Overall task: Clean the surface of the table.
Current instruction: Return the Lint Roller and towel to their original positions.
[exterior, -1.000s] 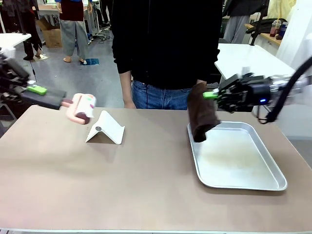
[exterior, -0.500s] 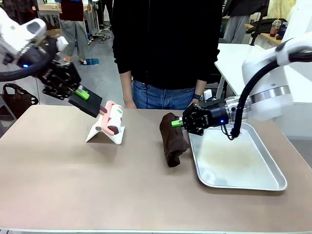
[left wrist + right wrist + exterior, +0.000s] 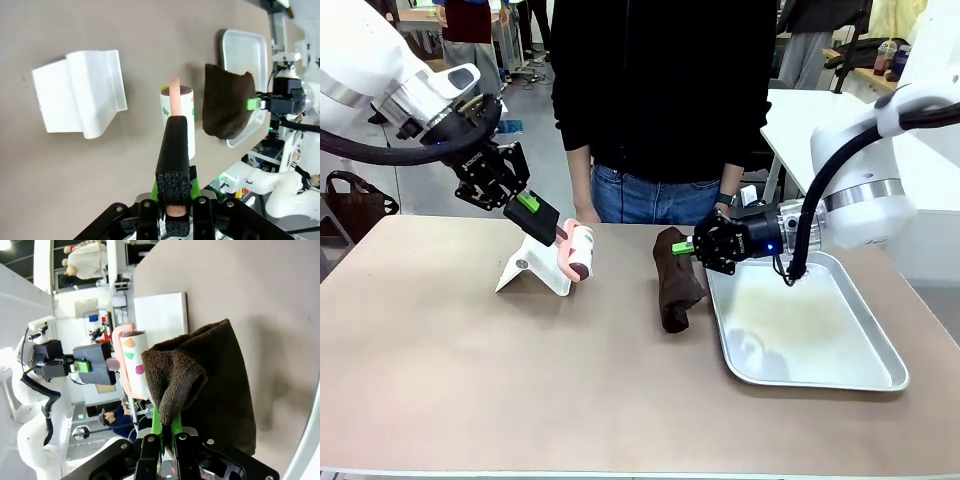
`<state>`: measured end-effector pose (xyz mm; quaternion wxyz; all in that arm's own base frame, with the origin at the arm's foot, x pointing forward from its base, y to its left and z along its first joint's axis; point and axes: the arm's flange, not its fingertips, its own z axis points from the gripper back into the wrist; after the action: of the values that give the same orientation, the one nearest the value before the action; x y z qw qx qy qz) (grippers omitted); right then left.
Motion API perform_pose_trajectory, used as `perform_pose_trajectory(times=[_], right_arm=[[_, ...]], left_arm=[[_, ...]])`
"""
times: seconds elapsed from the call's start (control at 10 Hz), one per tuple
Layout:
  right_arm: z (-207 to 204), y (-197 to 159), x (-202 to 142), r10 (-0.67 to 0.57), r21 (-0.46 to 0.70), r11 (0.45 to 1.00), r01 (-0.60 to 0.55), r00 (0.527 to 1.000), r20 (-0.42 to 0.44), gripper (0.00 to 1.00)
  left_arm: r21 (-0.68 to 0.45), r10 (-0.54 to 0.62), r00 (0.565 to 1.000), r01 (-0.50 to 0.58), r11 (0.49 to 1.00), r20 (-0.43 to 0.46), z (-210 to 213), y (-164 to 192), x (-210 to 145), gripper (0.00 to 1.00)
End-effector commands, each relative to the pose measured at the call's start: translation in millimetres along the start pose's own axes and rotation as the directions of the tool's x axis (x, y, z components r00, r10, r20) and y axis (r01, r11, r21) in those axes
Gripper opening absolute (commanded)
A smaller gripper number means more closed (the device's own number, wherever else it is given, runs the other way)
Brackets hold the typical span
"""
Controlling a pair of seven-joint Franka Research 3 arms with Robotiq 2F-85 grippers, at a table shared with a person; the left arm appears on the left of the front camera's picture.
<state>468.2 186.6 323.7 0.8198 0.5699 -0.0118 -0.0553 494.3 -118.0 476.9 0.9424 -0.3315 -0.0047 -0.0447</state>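
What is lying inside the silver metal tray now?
The silver rectangular metal tray holds nothing solid; a faint pale smear shows on its floor. Its far-left corner is covered by the right gripper, which is shut on the dark brown towel hanging beside the tray.

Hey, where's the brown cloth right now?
In the front view the brown cloth hangs from the right gripper onto the table, near the middle, just left of the metal tray.

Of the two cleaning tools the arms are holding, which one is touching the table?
The dark brown cloth, pinched by the right gripper, drapes onto the table beside the metal tray. The pink-handled lint roller in the left gripper hangs above it.
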Motion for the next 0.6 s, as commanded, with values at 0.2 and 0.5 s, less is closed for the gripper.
perform_pose_trajectory(times=[0.2, 0.5], right_arm=[[-5, 3, -4, 0.016, -0.010, 1.000, -0.016, 1.000, -0.026, 0.08], [-30, 8, 10, 0.027, -0.148, 0.989, -0.009, 0.992, 0.121, 0.08]], left_arm=[[0.013, -0.010, 0.999, 0.010, 1.000, 0.030, 5, -6, -15, 0.23], [0.120, -0.035, 0.999, 0.035, 0.992, -0.003, 0, 0, 0, 0.23]])
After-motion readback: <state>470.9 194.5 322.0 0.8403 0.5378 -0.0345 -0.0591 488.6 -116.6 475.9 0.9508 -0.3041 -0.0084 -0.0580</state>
